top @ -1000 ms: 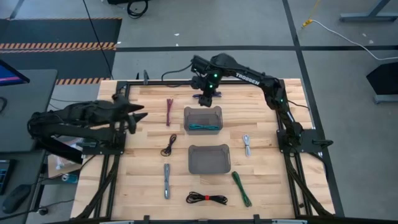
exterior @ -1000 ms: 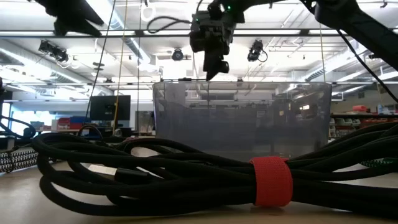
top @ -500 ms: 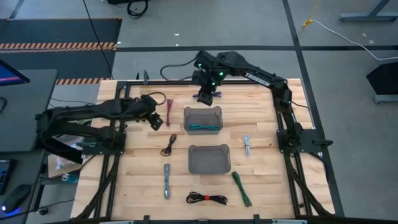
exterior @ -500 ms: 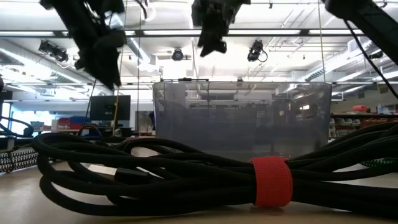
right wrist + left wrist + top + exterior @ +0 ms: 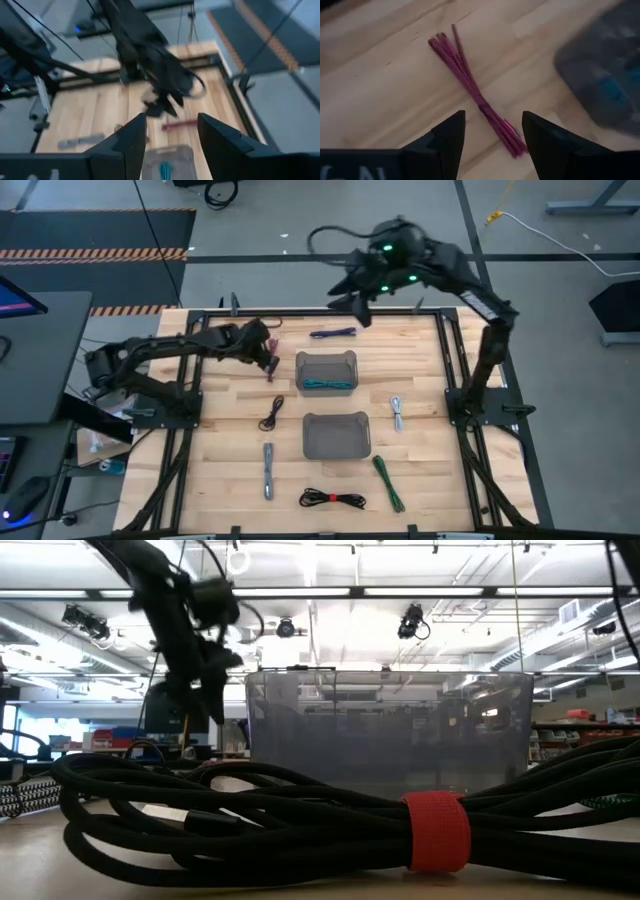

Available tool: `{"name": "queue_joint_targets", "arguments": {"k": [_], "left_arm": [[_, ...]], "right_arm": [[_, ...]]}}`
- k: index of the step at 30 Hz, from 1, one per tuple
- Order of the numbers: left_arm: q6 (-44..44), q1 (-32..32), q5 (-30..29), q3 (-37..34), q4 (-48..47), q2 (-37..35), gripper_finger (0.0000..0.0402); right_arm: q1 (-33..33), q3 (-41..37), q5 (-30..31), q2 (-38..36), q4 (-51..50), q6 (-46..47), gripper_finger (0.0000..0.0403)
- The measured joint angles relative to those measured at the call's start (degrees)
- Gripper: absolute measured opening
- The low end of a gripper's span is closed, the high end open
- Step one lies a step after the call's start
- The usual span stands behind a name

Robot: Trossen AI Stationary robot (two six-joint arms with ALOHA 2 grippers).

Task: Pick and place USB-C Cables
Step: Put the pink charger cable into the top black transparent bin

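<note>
A maroon cable (image 5: 470, 90) lies flat on the wooden table (image 5: 230, 450), left of the far bin (image 5: 326, 360). My left gripper (image 5: 492, 142) hovers just above its near end, open, fingers on either side and clear of it; in the high view my left gripper (image 5: 267, 350) is at the cable's near end. A teal cable (image 5: 326, 386) lies in the far bin. A purple cable (image 5: 333, 333) lies near the far edge. My right gripper (image 5: 358, 308) is raised high over the far edge, open, with nothing between its fingers.
A second bin (image 5: 337, 435) stands nearer. Loose cables lie around it: black (image 5: 271, 414), grey (image 5: 268, 470), white (image 5: 397, 413), green (image 5: 389, 483), and black with a red strap (image 5: 333, 500), which fills the low view's foreground (image 5: 300, 820).
My left gripper has swung from the table's left edge toward the far bin and come down, tipping downward, over the maroon cable. My right gripper has risen from beside the far bin toward the far edge and tipped up. The purple cable now shows where it stood.
</note>
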Motion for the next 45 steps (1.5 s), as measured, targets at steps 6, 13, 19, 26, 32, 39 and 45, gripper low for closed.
{"name": "queue_joint_targets", "arguments": {"k": [6,13,19,26,32,39,45], "left_arm": [[-1.1,4.3,6.6,0.0,8.1,7.0,0.0204],[-0.5,5.6,7.7,0.0,6.9,11.0,0.0204],[-0.4,6.8,8.0,0.0,8.0,13.1,0.0204],[-0.5,6.9,11.3,0.0,12.6,15.8,0.0204],[-1.0,7.0,13.1,0.3,14.8,18.9,0.0204],[-0.3,7.0,12.8,0.3,14.1,19.5,0.0188],[0.9,7.1,12.2,0.2,13.5,19.6,0.0084]], "right_arm": [[0.2,0.0,0.2,-5.1,0.3,0.0,0.0184],[0.2,0.0,0.1,-6.7,0.0,-0.2,0.0184],[0.3,0.0,-0.1,-6.2,-0.8,-1.1,0.0184],[0.2,0.0,-0.3,-5.5,-1.1,-1.2,0.0184],[0.2,0.0,-0.3,-5.5,-1.1,-1.0,0.0184],[0.3,0.0,-0.4,-5.5,-1.1,-1.0,0.0183],[0.3,0.0,-0.4,-5.5,-1.1,-1.0,0.0181]]}}
